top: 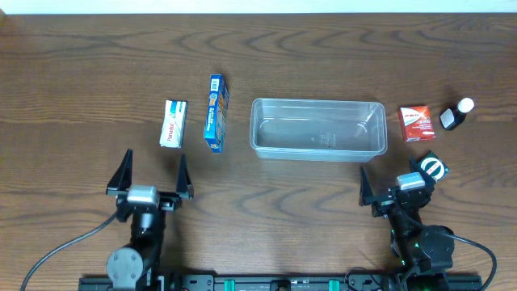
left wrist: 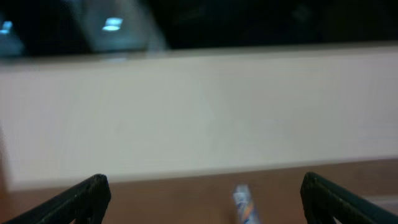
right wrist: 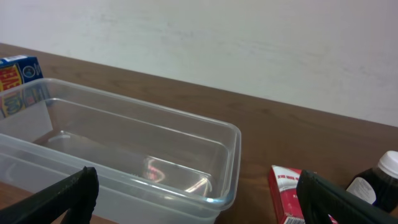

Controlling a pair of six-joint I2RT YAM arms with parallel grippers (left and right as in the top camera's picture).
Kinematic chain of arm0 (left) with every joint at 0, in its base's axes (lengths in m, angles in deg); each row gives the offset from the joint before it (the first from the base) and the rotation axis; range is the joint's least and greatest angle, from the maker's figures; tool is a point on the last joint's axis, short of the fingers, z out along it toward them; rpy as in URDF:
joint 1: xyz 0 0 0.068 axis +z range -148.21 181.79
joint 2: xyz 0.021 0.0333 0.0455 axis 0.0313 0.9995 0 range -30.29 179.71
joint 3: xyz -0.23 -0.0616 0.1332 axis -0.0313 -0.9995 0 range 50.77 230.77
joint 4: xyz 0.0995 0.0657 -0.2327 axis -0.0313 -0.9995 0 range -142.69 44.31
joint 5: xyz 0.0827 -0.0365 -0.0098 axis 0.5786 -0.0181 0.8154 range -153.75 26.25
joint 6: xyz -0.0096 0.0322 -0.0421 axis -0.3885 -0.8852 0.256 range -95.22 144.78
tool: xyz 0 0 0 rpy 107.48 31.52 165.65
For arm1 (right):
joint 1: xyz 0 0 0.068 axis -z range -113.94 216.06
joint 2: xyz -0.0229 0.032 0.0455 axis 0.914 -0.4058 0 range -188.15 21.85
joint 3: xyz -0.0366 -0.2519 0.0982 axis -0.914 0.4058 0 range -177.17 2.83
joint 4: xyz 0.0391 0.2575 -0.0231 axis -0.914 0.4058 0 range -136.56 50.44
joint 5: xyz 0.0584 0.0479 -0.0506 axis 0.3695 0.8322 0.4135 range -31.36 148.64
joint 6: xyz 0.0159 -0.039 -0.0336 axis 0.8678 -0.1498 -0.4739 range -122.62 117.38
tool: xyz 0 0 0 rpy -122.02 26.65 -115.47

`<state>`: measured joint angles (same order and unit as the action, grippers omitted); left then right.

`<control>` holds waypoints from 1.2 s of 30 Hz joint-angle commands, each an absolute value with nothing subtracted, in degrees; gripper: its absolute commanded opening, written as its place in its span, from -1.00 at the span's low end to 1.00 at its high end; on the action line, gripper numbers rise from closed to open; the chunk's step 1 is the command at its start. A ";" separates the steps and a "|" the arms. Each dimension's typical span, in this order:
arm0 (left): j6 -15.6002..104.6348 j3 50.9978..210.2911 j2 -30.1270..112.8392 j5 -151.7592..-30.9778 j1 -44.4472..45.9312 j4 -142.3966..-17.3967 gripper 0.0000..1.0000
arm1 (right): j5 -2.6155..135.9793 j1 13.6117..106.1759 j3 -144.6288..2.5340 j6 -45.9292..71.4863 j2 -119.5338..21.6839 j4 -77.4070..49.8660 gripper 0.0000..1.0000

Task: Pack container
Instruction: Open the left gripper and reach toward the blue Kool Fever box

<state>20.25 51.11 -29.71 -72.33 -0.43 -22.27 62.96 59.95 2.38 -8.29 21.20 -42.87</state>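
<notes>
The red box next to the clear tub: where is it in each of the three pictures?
Overhead: the red box lies right of centre, just right of the container.
Left wrist: not in it.
Right wrist: bottom right, cut off by the lower edge.
Shared landmark: the container, left of the box in both views.

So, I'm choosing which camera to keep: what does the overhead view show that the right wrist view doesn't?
Only overhead: the white box, the green-and-white round item and the left hand. Only right wrist: no extra objects, just a low side-on look at the walls of the container. Both: the container, blue box, red box and dark bottle.
</notes>
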 commanded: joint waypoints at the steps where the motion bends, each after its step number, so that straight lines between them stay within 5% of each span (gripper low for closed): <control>1: 19.92 51.00 -30.06 -83.76 0.01 -18.84 0.96 | 63.17 60.84 2.51 -9.10 21.42 -42.68 0.98; 10: 20.29 51.87 -30.06 -87.35 0.01 -10.75 0.96 | 63.15 60.84 2.51 -9.10 21.42 -42.68 0.99; 16: 24.70 62.95 -26.43 -87.32 0.01 -19.74 0.96 | 63.15 60.84 2.51 -9.10 21.42 -42.68 0.99; 36: 27.00 147.04 37.70 -87.78 0.01 -98.55 0.96 | 63.15 60.84 2.51 -9.10 21.42 -42.68 0.98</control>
<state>26.52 137.35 30.26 -87.41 -0.17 -93.70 62.96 59.95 2.38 -8.31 21.20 -42.87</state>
